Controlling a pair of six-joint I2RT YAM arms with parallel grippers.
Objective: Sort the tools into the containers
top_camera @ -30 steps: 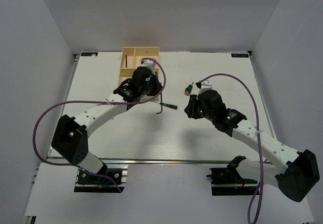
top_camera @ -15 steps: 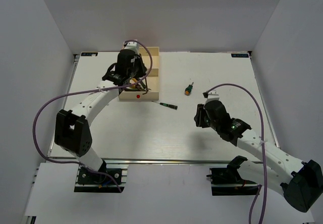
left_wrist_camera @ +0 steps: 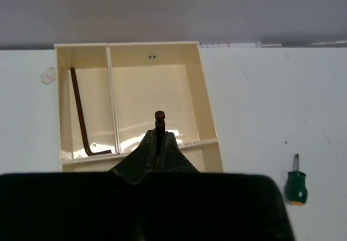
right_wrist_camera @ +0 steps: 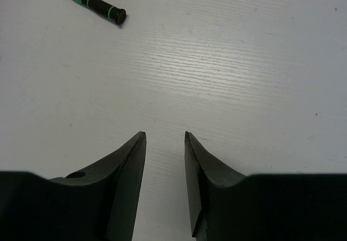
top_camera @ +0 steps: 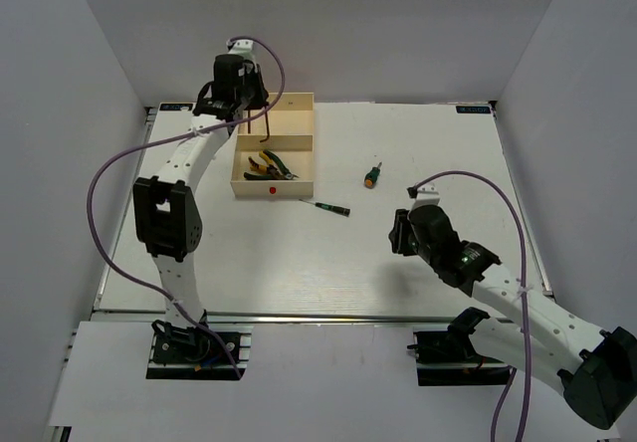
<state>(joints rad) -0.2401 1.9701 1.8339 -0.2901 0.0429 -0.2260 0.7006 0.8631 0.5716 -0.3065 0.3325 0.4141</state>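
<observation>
My left gripper [top_camera: 254, 104] hangs over the back left of the cream tray [top_camera: 312, 153], shut on a dark hex key [top_camera: 265, 128]. In the left wrist view the key's end [left_wrist_camera: 159, 116] sticks out between the closed fingertips [left_wrist_camera: 169, 143], above the tray's [left_wrist_camera: 209, 108] right back compartment. Another hex key [left_wrist_camera: 80, 116] lies in the narrow left back compartment. Yellow- and green-handled pliers [top_camera: 267, 168] lie in the front compartment. The thin screwdriver [top_camera: 328, 206] and the stubby screwdriver [top_camera: 371, 174] lie on the table. My right gripper [top_camera: 398, 233] is open and empty above bare table.
The tray's red dot [top_camera: 272, 190] faces the near side. The thin screwdriver [right_wrist_camera: 92, 2] lies far ahead and left of my right gripper [right_wrist_camera: 165, 138]. The stubby screwdriver [left_wrist_camera: 296, 184] lies right of the tray. White walls close the back and both sides.
My left gripper raised the hex key a little and carried it towards the back left of the tray. My right arm drew back towards the near right.
</observation>
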